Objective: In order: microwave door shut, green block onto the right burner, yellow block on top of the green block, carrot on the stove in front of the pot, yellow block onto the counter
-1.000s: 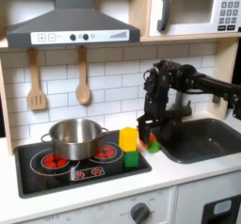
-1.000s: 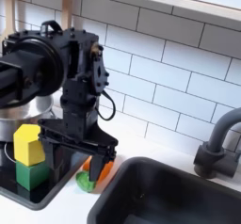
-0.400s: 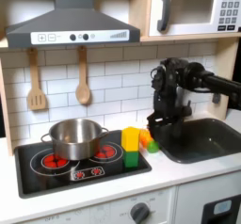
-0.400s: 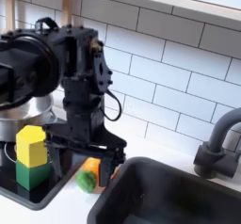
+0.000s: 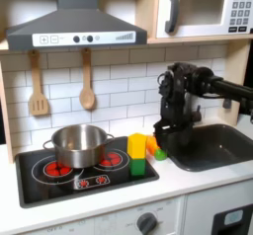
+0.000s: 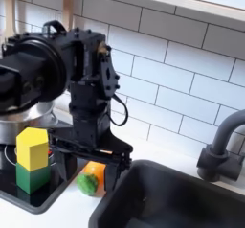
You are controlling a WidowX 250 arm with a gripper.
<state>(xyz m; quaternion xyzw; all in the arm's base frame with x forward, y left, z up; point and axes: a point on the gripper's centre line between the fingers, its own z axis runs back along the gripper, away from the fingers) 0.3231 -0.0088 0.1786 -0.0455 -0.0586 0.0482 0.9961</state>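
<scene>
The yellow block point(image 5: 135, 144) point(image 6: 32, 148) stands on top of the green block point(image 5: 136, 166) point(image 6: 32, 178) at the stove's right front corner. The carrot point(image 5: 154, 149) point(image 6: 92, 178), orange with a green end, lies on the counter between the stove and the sink. My gripper point(image 5: 164, 140) point(image 6: 93, 165) hangs low over the carrot, open, with one black finger on each side of it and a gap to each. The steel pot point(image 5: 79, 143) sits on the stove point(image 5: 59, 178). The microwave point(image 5: 203, 9) door looks shut.
The sink point(image 5: 212, 146) point(image 6: 177, 198) lies just to the first exterior view's right of the carrot, with a dark faucet point(image 6: 220, 148) behind it. Two wooden utensils point(image 5: 87, 91) hang on the tiled wall under the range hood point(image 5: 74, 27).
The gripper has shifted toward the first exterior view's right and kept its height around the carrot, staying open. The yellow block has shifted slightly right on the green block; the green block and the pot have not moved.
</scene>
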